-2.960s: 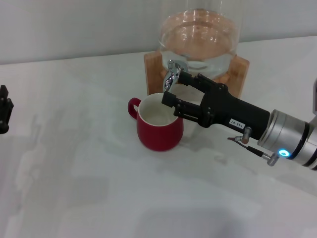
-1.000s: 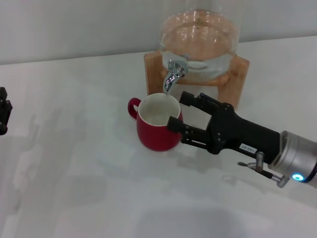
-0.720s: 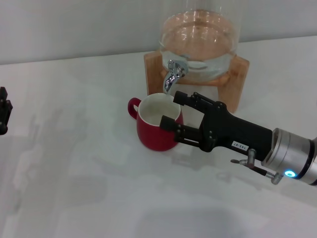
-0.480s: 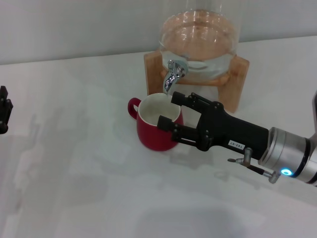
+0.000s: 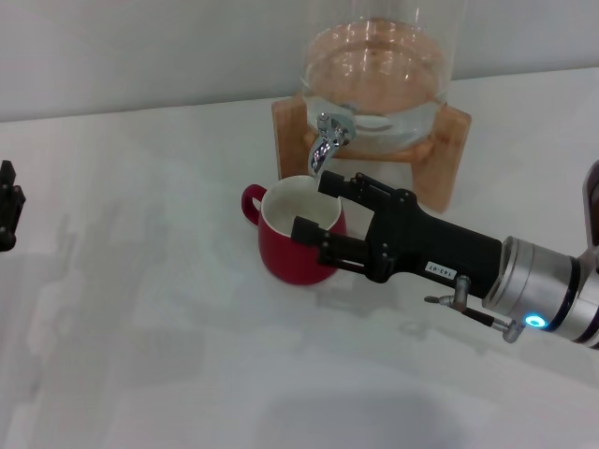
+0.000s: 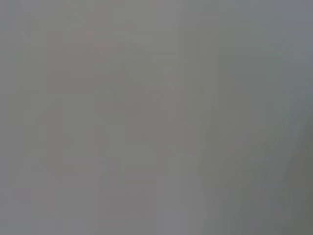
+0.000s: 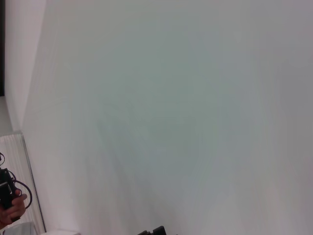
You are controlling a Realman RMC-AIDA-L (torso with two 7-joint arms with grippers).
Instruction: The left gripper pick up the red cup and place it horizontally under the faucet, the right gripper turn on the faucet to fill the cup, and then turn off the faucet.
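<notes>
red cup (image 5: 301, 242) sits upright under faucet (image 5: 327, 142), no visible flow; right gripper (image 5: 320, 205) spread wide beside the cup rim, lever work possibly left; left gripper (image 5: 7, 208) parked at table edge, fingers unreadable.

White tabletop (image 5: 168, 355) under soft even light; plain pale wall (image 5: 140, 47) behind.

We see clear glass jar (image 5: 379, 65) on wooden stand (image 5: 292, 136) — upper centre; white table (image 5: 140, 327) — filling frame.
</notes>
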